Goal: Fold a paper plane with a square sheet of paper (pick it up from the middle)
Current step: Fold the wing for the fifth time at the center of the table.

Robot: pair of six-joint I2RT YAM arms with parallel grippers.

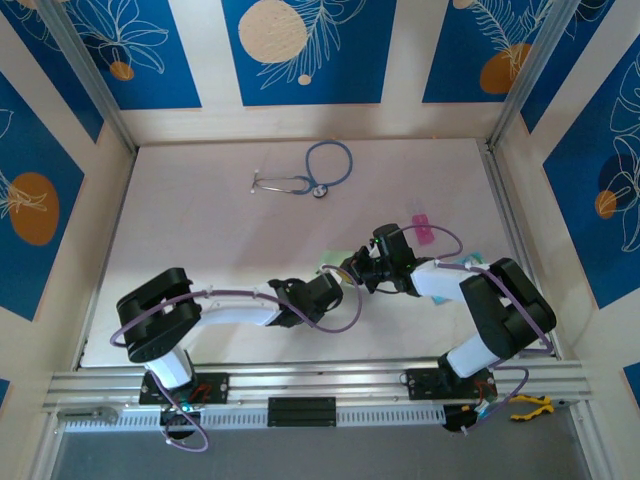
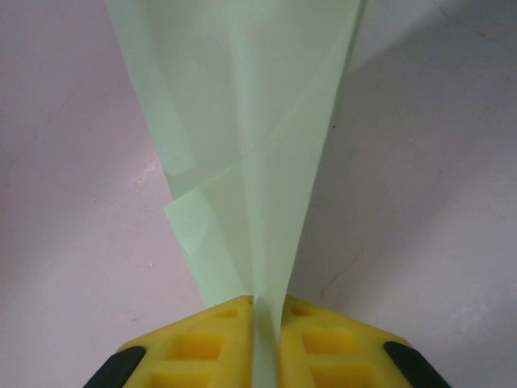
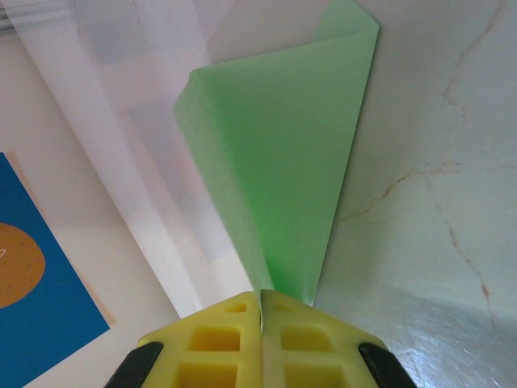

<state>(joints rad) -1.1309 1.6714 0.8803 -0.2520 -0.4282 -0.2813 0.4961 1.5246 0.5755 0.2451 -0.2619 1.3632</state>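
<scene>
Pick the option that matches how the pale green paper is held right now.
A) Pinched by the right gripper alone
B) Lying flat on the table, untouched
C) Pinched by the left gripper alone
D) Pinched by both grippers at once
A: the green paper runs down between the part-open jaws of the left gripper, but only the right gripper is clamped on a corner of it.

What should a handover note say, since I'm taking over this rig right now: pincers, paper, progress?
Left pincer: part open around the thin pale green folded paper sheet.
Right pincer: shut on the same sheet, facing the left one.
Paper: held by the right pincer alone, near the middle of the pale table.
Done: sheet picked up, several folds and creases in place.
Left: not yet a narrow pointed dart; more folds to make.
</scene>
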